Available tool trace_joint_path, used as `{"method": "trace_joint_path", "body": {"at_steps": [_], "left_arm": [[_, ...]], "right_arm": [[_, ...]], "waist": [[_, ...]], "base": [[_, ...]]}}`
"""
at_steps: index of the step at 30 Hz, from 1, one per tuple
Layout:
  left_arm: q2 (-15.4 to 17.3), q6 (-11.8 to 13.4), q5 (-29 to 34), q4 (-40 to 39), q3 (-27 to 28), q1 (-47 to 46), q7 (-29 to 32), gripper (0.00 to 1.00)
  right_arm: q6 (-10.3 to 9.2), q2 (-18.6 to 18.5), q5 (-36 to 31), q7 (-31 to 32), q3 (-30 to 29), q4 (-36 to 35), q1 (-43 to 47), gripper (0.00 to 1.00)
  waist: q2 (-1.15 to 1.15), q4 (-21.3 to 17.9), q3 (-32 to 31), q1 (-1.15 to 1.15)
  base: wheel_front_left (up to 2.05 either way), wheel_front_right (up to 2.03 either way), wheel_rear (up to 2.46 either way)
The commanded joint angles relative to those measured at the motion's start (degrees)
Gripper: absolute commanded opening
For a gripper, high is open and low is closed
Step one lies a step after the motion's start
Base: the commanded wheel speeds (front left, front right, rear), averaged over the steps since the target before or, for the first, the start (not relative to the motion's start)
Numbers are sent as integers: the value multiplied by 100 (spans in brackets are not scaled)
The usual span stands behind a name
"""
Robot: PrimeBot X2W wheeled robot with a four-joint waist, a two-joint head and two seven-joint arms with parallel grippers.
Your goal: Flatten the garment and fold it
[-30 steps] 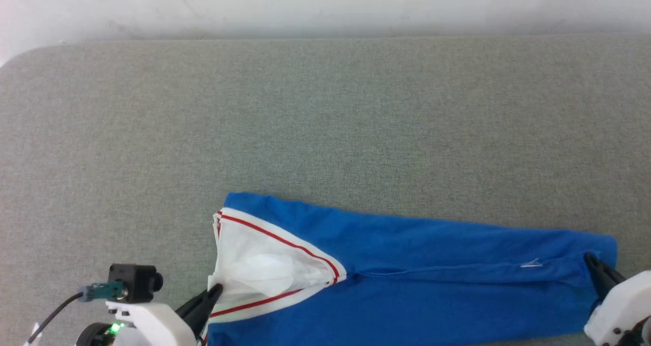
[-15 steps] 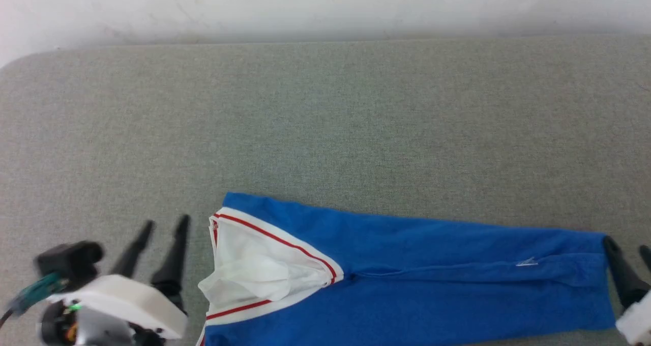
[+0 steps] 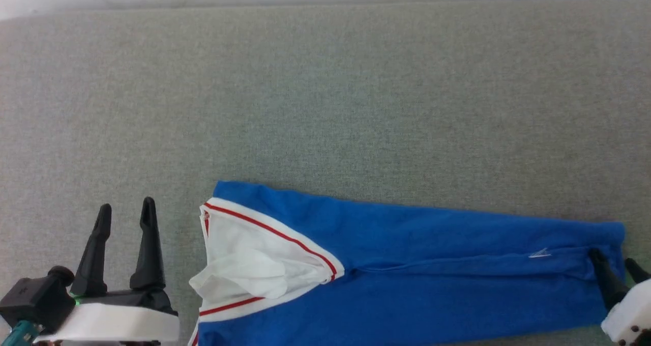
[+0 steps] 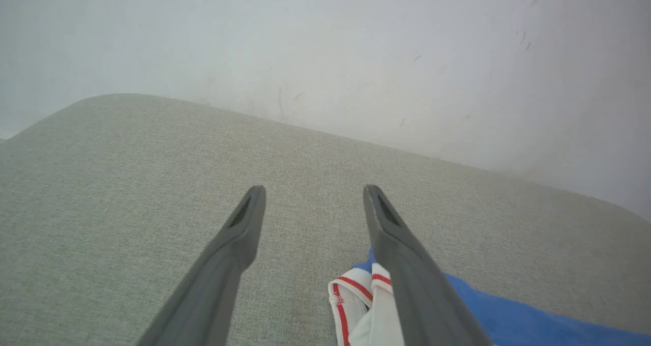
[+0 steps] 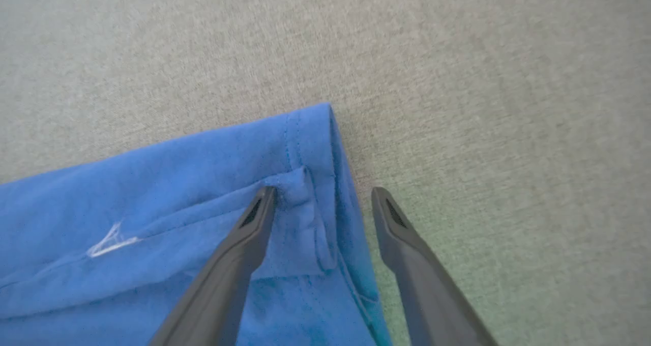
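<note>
— Both arms have released the garment (image 3: pixel 432 275); the left has pulled aside.
— Left end effector (image 3: pixel 127 204) gapes beside the white sleeve (image 3: pixel 244 264); right end effector (image 3: pixel 610 257) gapes astride the hem (image 5: pixel 310 147). The garment lies folded on the desk (image 3: pixel 325 107).

Shirt (image 3: pixel 432 280) lies folded into a long strip on grey pad (image 3: pixel 325 107). Left gripper (image 3: pixel 127 204) spread, beside white sleeve (image 3: pixel 244 264), apart. Right gripper (image 3: pixel 610 257) spread at hem end.
</note>
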Motion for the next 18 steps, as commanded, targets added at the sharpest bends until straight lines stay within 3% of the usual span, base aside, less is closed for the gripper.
{"method": "trace_joint_path", "body": {"at_steps": [1,4,5,6,7,14,18], "left_arm": [[9,-24,53,19,-12,-130,-22,100],[34,-43,90,28,-58,-264,25,100],[44,-46,96,31,-66,-297,44,100],[52,-47,98,32,-70,-324,60,100],[60,-47,98,34,-70,-345,72,100],[82,-64,61,84,-67,-405,112,100],[67,-83,33,130,-101,-390,121,100]], "right_arm": [[-4,14,-77,73,23,125,-104,100],[-4,14,-29,475,35,451,-155,100],[-4,14,44,694,49,553,-146,61],[-4,14,111,880,62,601,-139,36],[-4,14,195,988,11,622,-154,0],[-4,14,171,999,-306,436,-363,0],[-4,14,-200,749,-662,172,-572,0]], "waist": [[0,76,191,0],[0,118,256,0],[0,130,259,0],[0,140,261,0],[0,146,262,0],[0,127,130,0],[0,107,-47,0]], "base": [[0,0,0],[0,0,0],[0,0,0],[0,0,0],[0,0,0],[0,0,0],[0,0,0]]}}
